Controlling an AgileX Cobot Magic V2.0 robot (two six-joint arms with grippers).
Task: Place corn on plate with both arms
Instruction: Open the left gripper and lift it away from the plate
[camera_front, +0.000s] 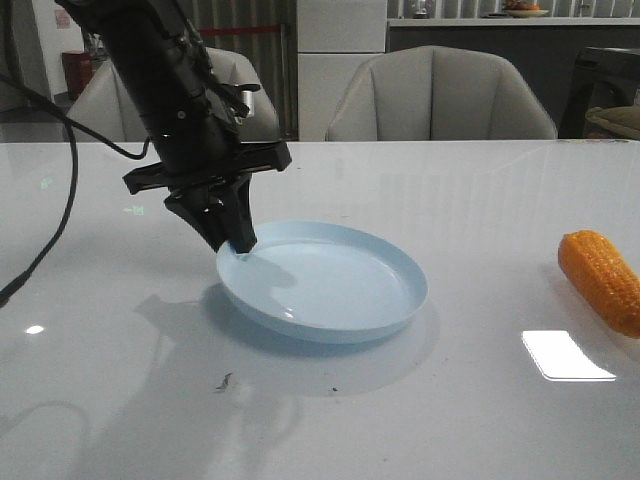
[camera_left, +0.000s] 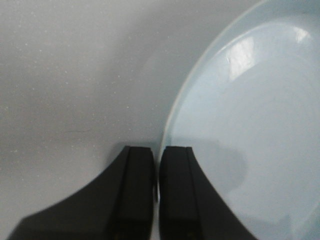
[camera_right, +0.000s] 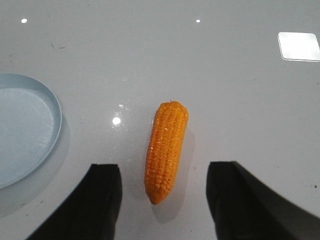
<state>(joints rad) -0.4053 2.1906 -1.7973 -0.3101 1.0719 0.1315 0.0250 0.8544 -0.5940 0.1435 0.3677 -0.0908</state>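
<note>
White glossy table (camera_front: 420, 200), smooth, mirror-like with lamp glare; round shallow pale blue plate (camera_front: 330, 285) at the centre, low raised rim, plain sheen, near edge lifted off the surface above its shadow; black angular left gripper (camera_front: 238, 240) clamped on the plate's left rim, matte fingers (camera_left: 137, 172) nearly touching with the thin rim between; right gripper (camera_right: 164, 200) spread wide, dark blunt fingers either side of the corn, not touching it; orange tapered corn (camera_front: 602, 280) flat on the table, well right of the plate, bumpy kernel rows, glossy.
</note>
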